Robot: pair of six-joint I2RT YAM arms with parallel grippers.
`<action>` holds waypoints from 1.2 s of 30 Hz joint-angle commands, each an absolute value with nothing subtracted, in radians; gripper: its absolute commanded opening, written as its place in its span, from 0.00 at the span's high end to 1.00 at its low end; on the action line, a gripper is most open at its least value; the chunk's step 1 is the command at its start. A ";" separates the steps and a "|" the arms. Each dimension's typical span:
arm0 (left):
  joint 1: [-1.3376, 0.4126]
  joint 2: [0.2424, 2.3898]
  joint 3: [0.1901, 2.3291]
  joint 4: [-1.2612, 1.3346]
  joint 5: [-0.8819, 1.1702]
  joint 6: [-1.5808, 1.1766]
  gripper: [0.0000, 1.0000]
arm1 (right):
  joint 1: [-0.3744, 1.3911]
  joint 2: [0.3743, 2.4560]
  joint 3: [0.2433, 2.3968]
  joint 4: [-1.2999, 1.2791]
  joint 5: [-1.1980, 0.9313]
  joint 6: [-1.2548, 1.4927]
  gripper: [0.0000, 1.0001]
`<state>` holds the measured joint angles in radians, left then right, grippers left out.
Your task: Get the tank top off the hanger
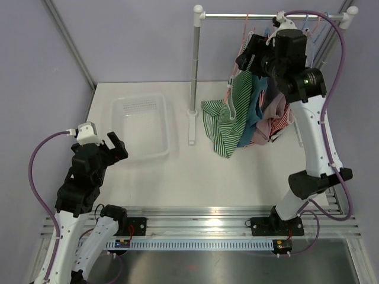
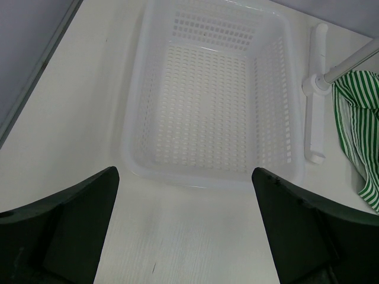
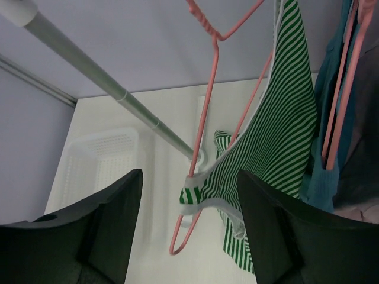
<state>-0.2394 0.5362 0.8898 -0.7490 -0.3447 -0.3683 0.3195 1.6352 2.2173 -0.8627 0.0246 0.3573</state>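
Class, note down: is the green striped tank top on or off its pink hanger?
On: the tank top hangs from the pink hanger, with its trim wrapped round one hanger arm.

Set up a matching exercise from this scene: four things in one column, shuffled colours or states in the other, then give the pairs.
1. basket
2. hanger
3. tank top
4. left gripper

A. green and white stripes
B. open, holding nothing
C. pink wire
D. white, perforated

Pairs: 1-D, 2-C, 3-A, 4-B
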 commanded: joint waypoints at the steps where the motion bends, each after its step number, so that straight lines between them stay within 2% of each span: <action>1: -0.238 0.534 0.885 -0.692 -0.324 -0.353 0.01 | 0.342 1.757 2.362 -0.942 0.123 0.310 0.28; 6: -0.238 0.537 0.885 -0.690 -0.319 -0.351 0.01 | 0.374 1.907 2.554 -1.003 0.300 0.264 0.32; 13: -0.238 0.541 0.884 -0.687 -0.307 -0.348 0.01 | 0.385 1.985 2.605 -1.017 0.437 0.221 0.60; 19: -0.238 0.543 0.884 -0.684 -0.296 -0.345 0.01 | 0.383 1.948 2.525 -0.980 0.456 0.204 0.72; 20: -0.238 0.543 0.884 -0.684 -0.295 -0.345 0.01 | 0.383 1.947 2.520 -0.980 0.459 0.199 0.80; 23: -0.238 0.540 0.882 -0.684 -0.295 -0.345 0.01 | 0.384 1.947 2.528 -0.979 0.457 0.192 0.89; 24: -0.238 0.541 0.884 -0.684 -0.295 -0.345 0.01 | 0.383 1.944 2.531 -0.980 0.459 0.189 0.97; 25: -0.238 0.540 0.884 -0.684 -0.295 -0.345 0.01 | 0.385 1.942 2.539 -0.980 0.457 0.186 1.00; 36: -0.238 0.549 0.885 -0.684 -0.282 -0.342 0.01 | 0.383 1.888 2.603 -0.930 0.382 0.147 1.00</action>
